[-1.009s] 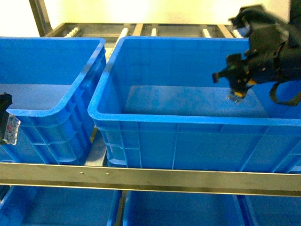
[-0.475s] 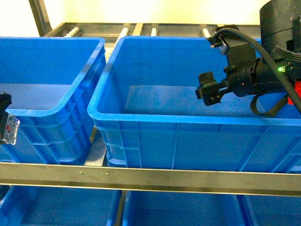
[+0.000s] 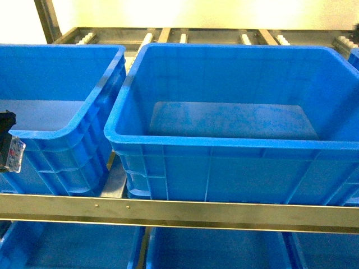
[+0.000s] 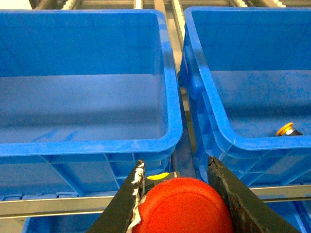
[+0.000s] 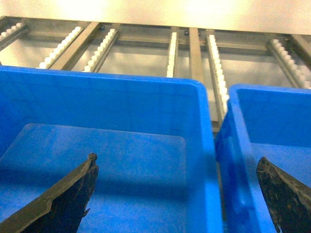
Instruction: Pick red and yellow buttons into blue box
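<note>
My left gripper (image 4: 176, 165) is shut on the red button (image 4: 187, 206), whose round cap fills the gap between its fingers. It hangs in front of the gap between two blue boxes, below their rims. In the head view it shows only at the far left edge (image 3: 7, 147). The yellow button (image 4: 286, 129) lies on the floor of the middle blue box (image 4: 204, 97), near its front wall. That wall hides it in the head view. My right gripper (image 5: 177, 160) is open wide and empty, above the rim between two boxes; it is out of the head view.
A second blue box (image 3: 67, 129) stands to the left of the middle one (image 3: 213, 147). A third box (image 5: 272, 92) sits to the right. All rest on a roller rack (image 5: 172, 48) behind a metal front rail (image 3: 179, 212). More blue boxes sit on the shelf below.
My right arm hung over the middle box holding the yellow button, then pulled back to the right and left the head view. The button has been let go. The left gripper barely moved.
</note>
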Controlling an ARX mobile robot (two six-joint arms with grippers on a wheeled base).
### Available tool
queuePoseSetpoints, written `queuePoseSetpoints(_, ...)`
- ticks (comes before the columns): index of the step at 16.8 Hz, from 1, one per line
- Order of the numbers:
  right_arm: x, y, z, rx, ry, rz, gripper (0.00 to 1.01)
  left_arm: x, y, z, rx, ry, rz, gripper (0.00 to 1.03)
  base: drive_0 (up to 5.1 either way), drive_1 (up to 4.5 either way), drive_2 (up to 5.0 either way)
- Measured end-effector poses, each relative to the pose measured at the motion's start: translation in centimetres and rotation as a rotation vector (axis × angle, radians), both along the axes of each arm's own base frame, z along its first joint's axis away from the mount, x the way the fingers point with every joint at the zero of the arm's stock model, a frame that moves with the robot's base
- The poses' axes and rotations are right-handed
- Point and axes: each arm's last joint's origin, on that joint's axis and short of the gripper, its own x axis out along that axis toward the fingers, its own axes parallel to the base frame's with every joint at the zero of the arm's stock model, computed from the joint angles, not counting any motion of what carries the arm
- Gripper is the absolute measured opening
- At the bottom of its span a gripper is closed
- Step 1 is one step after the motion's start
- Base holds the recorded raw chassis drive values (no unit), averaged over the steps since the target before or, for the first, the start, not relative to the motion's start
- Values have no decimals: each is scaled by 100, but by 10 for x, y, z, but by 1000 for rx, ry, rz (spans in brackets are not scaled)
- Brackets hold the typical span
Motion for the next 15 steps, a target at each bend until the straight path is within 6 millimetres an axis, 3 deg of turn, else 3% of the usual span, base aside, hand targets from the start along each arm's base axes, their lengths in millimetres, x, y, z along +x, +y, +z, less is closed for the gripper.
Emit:
queuePoseSetpoints(3, -71, -23, 13, 21, -108, -87, 98, 0, 0, 0, 0, 0, 0, 31, 0, 0, 0)
queuePoseSetpoints(4, -94, -31, 9, 30, -106, -106, 98, 0, 0, 0, 0, 0, 0, 31, 0, 0, 0)
queuePoseSetpoints(6, -139, -44, -18, 68, -23, -165, 98, 0, 0, 0, 0, 0, 0, 31, 0, 0, 0)
queuePoseSetpoints(8, -169, -48, -36, 89, 30, -231, 98, 0, 0, 0, 0, 0, 0, 31, 0, 0, 0)
queuePoseSetpoints(13, -175, -46, -41, 90, 43, -238, 98, 5, -5, 4, -1, -1, -38, 31, 0, 0, 0)
queuePoseSetpoints(15, -175, -46, -41, 90, 43, -238, 98, 33, -19, 35, -17, -102, -101, 31, 0, 0, 0)
